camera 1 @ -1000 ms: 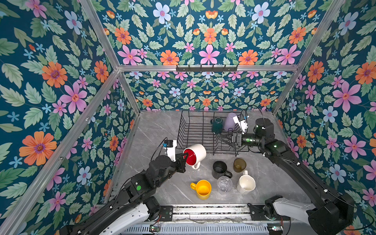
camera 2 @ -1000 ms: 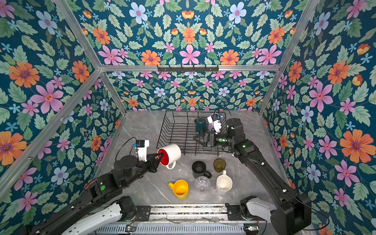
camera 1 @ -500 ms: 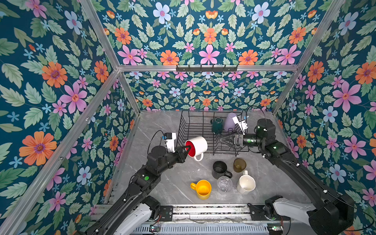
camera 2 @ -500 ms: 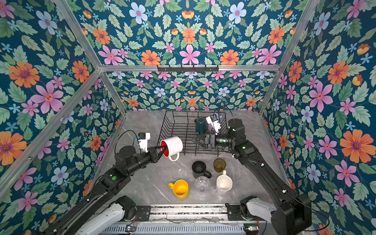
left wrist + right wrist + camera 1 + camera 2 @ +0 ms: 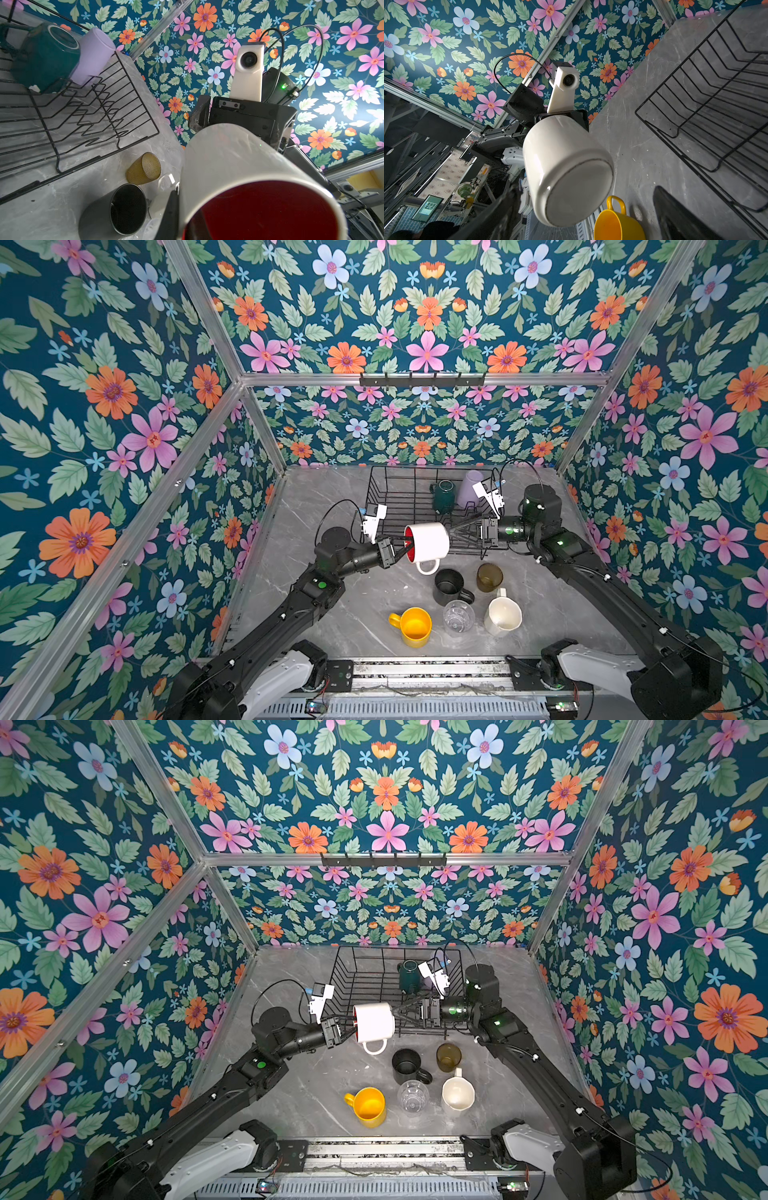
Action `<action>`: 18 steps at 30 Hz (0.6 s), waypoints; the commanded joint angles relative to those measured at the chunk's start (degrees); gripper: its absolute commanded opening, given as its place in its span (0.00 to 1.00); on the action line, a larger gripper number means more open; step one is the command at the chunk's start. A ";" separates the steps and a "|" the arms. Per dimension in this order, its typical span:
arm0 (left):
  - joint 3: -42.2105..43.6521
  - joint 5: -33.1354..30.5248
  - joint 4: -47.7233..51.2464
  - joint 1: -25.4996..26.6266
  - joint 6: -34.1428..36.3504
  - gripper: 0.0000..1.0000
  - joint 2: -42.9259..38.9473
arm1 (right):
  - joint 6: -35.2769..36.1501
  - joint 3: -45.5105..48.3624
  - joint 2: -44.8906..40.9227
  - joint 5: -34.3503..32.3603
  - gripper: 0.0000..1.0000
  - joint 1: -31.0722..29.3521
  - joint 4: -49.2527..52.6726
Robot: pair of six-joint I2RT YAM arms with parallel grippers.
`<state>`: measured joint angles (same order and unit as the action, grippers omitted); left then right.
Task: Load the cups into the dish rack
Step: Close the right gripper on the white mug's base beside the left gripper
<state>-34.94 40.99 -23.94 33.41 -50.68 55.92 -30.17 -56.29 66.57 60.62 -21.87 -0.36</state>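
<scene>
In both top views my left gripper [image 5: 405,545] [image 5: 349,1029] is shut on the rim of the white cup with red inside [image 5: 428,541] [image 5: 374,1021]. One finger is inside it and one outside. The cup hangs on its side in the air at the front edge of the dish rack [image 5: 374,493], handle down. My right gripper [image 5: 453,533] is open, with its fingertips at the cup's base [image 5: 571,187]. In the rack stand a dark green cup [image 5: 442,495] and a lilac tumbler [image 5: 469,487]. The left wrist view shows the red inside [image 5: 270,212].
On the grey table in front of the rack stand a black mug [image 5: 449,587], an olive-brown tumbler [image 5: 489,576], a cream mug [image 5: 503,616], a clear glass [image 5: 458,616] and a yellow mug [image 5: 413,626]. A black hook rail [image 5: 422,381] hangs on the back wall.
My left arm has lifted the white cup up and to the right, and its base now meets the open right gripper. The right arm has hardly moved.
</scene>
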 commanded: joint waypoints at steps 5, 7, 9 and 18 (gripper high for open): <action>-0.04 2.68 -7.61 -0.10 -0.87 0.00 0.89 | 3.56 -0.79 -0.26 0.74 0.99 -2.50 0.49; -0.13 2.98 -7.61 -0.09 -0.83 0.00 1.11 | 4.33 -1.18 0.19 0.28 0.99 -3.38 1.58; -0.13 3.28 -8.02 -0.10 -1.01 0.00 1.27 | 4.51 -1.32 0.62 0.07 0.99 -4.16 1.59; -0.04 4.08 -9.69 -0.05 -1.58 0.00 1.51 | 3.62 -1.54 2.60 -0.78 0.99 -7.29 0.46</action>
<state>-34.76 43.83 -27.92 33.39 -51.31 57.43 -26.61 -57.60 68.93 60.10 -28.77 1.50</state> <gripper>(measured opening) 0.093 0.986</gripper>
